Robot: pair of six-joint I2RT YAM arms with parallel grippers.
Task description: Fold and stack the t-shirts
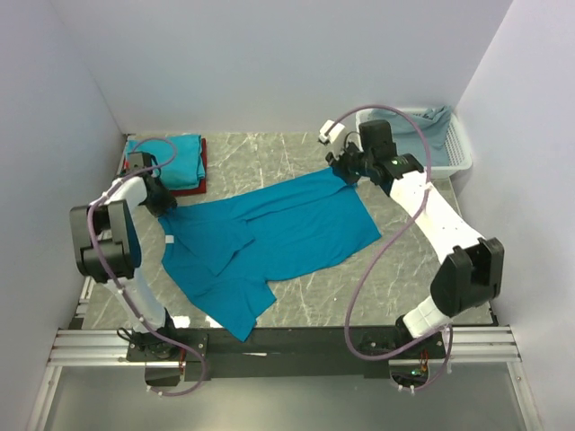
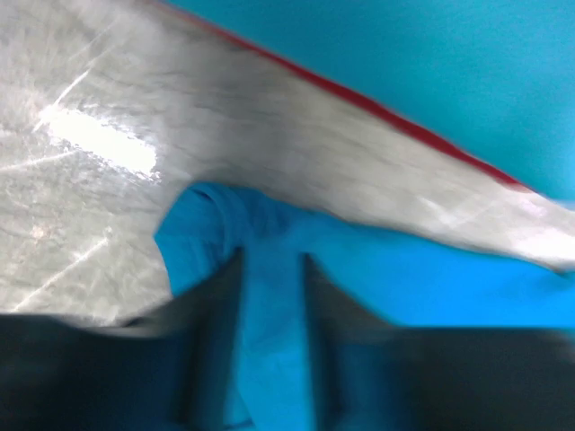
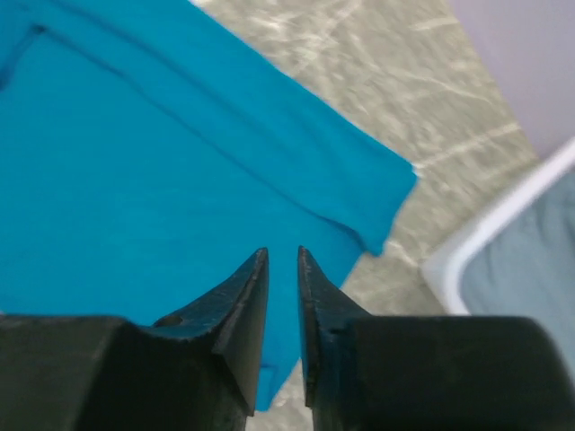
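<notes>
Teal shirt [image 1: 287,233] spread for folding, its corner under the parted fingers [image 3: 241,310] of the right gripper [image 3: 283,256]; whether the left gripper [image 2: 269,260] holds cloth is unclear; next, likely pinch both edges

Grey marbled tabletop [image 1: 314,292], plain white walls [image 1: 269,63], soft even light

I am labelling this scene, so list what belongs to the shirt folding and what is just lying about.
Belongs to the job:
spread teal t-shirt
folded teal t-shirt
dark red t-shirt under it

Lying about:
white basket
grey-blue cloth in it, kind unclear
</notes>
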